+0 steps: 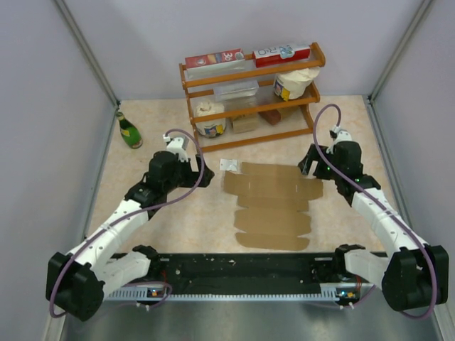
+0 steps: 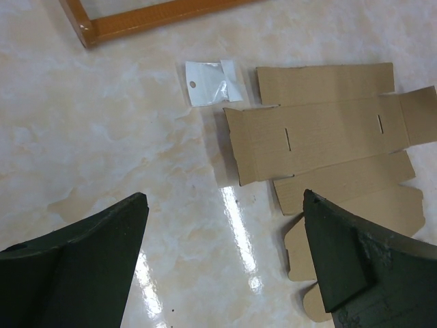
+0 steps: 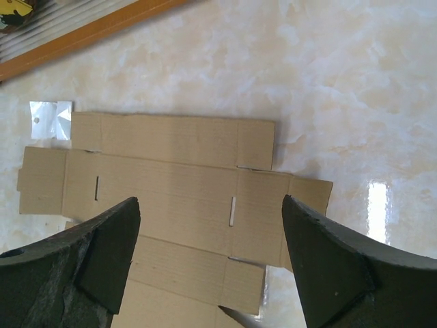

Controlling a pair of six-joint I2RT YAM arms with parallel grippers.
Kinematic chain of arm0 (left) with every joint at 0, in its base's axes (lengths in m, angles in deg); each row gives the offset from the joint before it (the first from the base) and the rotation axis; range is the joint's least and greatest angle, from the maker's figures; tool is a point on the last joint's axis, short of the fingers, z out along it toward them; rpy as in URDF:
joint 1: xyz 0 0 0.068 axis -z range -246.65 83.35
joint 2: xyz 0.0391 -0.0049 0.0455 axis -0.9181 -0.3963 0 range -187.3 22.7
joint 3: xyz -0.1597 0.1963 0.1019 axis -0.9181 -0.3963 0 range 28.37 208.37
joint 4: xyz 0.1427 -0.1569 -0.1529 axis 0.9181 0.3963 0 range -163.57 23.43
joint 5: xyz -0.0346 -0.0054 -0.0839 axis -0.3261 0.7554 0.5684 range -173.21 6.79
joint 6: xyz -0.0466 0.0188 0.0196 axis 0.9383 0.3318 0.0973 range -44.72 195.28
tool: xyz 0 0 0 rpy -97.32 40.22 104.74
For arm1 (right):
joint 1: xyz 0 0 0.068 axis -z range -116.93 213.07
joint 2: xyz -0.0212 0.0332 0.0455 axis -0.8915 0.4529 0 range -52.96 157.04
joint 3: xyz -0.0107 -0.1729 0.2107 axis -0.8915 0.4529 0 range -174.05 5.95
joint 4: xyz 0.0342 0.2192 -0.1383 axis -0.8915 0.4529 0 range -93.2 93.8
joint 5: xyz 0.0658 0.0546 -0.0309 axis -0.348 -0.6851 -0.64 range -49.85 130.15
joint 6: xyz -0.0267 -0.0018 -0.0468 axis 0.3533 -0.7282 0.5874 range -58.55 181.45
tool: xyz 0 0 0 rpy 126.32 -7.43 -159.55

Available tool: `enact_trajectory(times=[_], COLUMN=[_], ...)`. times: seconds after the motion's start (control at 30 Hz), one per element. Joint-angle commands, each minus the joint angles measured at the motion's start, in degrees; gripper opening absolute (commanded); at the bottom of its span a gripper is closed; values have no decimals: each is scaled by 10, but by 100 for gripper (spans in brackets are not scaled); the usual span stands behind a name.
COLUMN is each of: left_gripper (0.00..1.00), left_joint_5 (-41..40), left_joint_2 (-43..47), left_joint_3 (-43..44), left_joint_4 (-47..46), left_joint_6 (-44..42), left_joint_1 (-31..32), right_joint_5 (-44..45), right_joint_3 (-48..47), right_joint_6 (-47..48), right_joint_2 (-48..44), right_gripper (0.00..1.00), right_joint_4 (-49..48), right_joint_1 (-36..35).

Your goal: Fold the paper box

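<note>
The paper box [image 1: 274, 204] is a flat brown die-cut cardboard sheet with flaps and slits, lying in the middle of the table. It also shows in the left wrist view [image 2: 321, 143] and the right wrist view [image 3: 171, 191]. My left gripper [image 1: 205, 175] hovers open just left of the sheet's far left corner; in its wrist view [image 2: 225, 260] the jaws stand wide apart over bare table. My right gripper [image 1: 307, 162] hovers open at the sheet's far right corner; in its wrist view [image 3: 208, 263] the jaws straddle the sheet's right end. Neither holds anything.
A small white plastic bag [image 1: 229, 165] lies by the sheet's far left corner. A wooden shelf [image 1: 249, 99] with red cartons, tubs and containers stands at the back. A green bottle [image 1: 129, 131] stands at far left. Grey walls enclose the table.
</note>
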Motion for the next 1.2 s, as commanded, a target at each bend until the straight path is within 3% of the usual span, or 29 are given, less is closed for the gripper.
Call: enact_trajectory(times=[0.0,0.27,0.5,0.73,0.87,1.17], left_gripper=[98,98,96,95,94,93], left_joint_5=[24,5,-29,-62,-62,-33], left_joint_2=[-9,-16,-45,-70,-74,-100], left_joint_3=[-3,-9,-9,-14,-20,-27], left_joint_4=[-34,-37,-42,-56,-65,-96], left_joint_6=[-11,-8,1,26,37,43], left_joint_1=[19,59,123,185,198,222], right_joint_5=[-10,-62,-115,-101,-119,-129], right_joint_3=[5,4,-171,-243,-260,-249], right_joint_6=[5,24,108,149,156,156], right_joint_2=[-22,-4,155,281,329,357], right_gripper=[83,82,80,76,63,71], right_joint_4=[-33,-117,-14,31,55,58], right_joint_1=[3,3,4,5,13,47])
